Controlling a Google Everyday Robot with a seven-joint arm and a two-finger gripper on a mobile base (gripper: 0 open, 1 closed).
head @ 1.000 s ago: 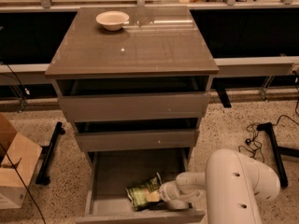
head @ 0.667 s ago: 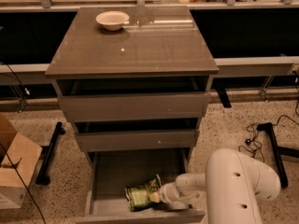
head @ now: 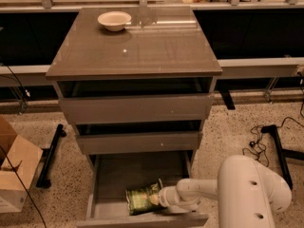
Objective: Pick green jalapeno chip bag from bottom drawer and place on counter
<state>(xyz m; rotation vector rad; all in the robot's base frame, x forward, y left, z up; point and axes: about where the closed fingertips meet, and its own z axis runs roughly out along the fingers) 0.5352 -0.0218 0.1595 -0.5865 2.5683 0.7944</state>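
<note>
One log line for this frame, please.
gripper: at green jalapeno chip bag | bag: lying in open bottom drawer | counter: white bowl on it

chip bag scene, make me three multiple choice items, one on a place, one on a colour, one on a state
1. Where is the green jalapeno chip bag?
A on the floor
B in the bottom drawer
C on a shelf

2. What colour is the bowl on the counter?
A pale cream
B red
C black

3. What state is the bottom drawer in?
A pushed shut
B removed altogether
C pulled out

Answers:
1 B, the bag lies near the front of the lowest tray, with the gripper at its right end.
2 A, the bowl at the back left of the counter is a light off-white.
3 C, the tray's floor lies in plain view from above.
</note>
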